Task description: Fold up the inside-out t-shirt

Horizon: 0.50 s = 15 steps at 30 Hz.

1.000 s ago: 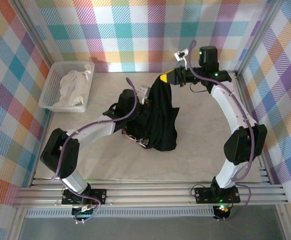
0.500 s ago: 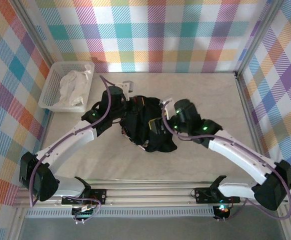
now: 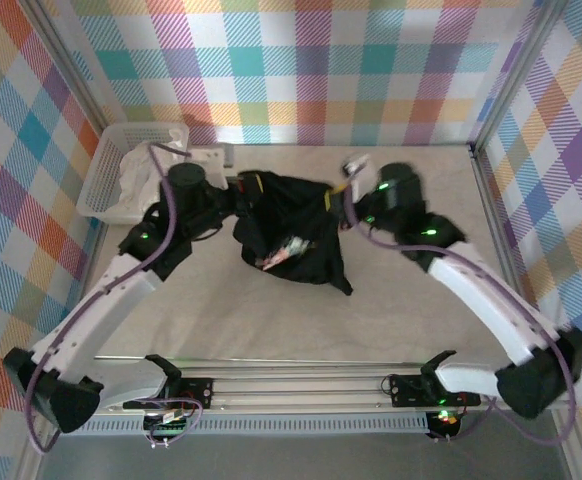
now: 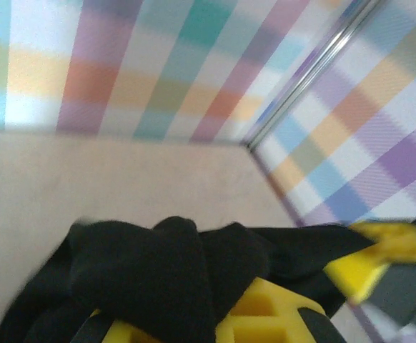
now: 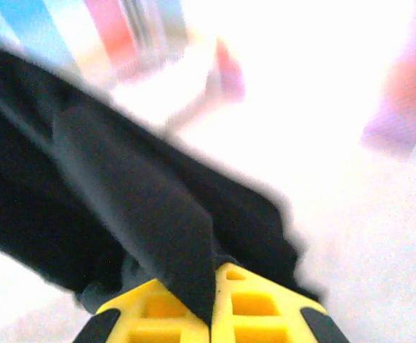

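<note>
The inside-out t-shirt (image 3: 293,232) is black and hangs bunched between both grippers above the back of the table, its lower part sagging toward the surface. My left gripper (image 3: 248,186) is shut on the shirt's left edge; in the left wrist view black cloth (image 4: 165,271) bunches over the yellow fingers (image 4: 265,321). My right gripper (image 3: 336,196) is shut on the right edge; in the right wrist view a fold of the shirt (image 5: 144,214) runs down into the closed yellow jaws, whose tips meet at my right gripper (image 5: 212,282).
A white basket (image 3: 106,175) holding a white cloth (image 3: 141,170) stands at the back left, close behind the left arm. Plaid walls enclose the table (image 3: 421,320) on three sides. The aluminium rail (image 3: 301,385) runs along the near edge.
The left gripper has moved outward and toward the back, the right one toward the front, with the shirt between them. The right gripper, earlier already at the cloth, has closed on the shirt's right edge.
</note>
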Each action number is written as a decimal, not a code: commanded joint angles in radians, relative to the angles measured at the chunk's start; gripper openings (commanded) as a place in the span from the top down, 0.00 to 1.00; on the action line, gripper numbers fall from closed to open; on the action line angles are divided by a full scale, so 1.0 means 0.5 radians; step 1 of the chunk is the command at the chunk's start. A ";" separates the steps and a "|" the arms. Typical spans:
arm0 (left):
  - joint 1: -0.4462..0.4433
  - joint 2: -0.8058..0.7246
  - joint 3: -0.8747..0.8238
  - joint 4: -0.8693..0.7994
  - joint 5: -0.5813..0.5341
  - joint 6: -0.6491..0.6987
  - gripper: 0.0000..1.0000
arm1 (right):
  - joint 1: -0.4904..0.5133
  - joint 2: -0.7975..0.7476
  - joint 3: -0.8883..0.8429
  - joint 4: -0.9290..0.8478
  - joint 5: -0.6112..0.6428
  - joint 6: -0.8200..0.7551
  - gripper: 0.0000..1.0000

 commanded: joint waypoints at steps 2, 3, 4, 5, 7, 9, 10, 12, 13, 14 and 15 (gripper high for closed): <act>0.021 -0.165 0.270 0.074 -0.279 0.322 1.00 | -0.188 -0.151 0.348 -0.183 -0.241 -0.161 1.00; 0.026 -0.165 0.309 0.059 -0.308 0.341 1.00 | -0.220 -0.138 0.405 -0.226 -0.235 -0.171 1.00; 0.028 -0.147 0.349 0.040 -0.300 0.354 1.00 | -0.239 -0.105 0.487 -0.280 -0.219 -0.189 1.00; 0.028 -0.133 0.385 0.031 -0.260 0.363 1.00 | -0.239 -0.080 0.533 -0.311 -0.204 -0.206 1.00; 0.029 -0.070 0.451 -0.003 -0.162 0.363 1.00 | -0.242 0.005 0.642 -0.393 -0.161 -0.247 1.00; 0.028 -0.008 0.491 -0.055 -0.130 0.363 1.00 | -0.241 0.092 0.712 -0.473 -0.104 -0.247 1.00; 0.029 0.020 0.499 -0.103 -0.145 0.366 1.00 | -0.242 0.139 0.722 -0.498 -0.075 -0.247 1.00; 0.037 0.068 0.496 -0.119 -0.181 0.369 1.00 | -0.242 0.213 0.720 -0.530 -0.055 -0.298 1.00; 0.050 0.093 0.499 -0.126 -0.186 0.361 1.00 | -0.242 0.251 0.721 -0.549 -0.067 -0.318 1.00; 0.064 0.113 0.494 -0.130 -0.178 0.357 1.00 | -0.244 0.277 0.713 -0.555 -0.100 -0.318 1.00; 0.080 0.137 0.488 -0.134 -0.182 0.357 1.00 | -0.257 0.309 0.705 -0.551 -0.160 -0.314 1.00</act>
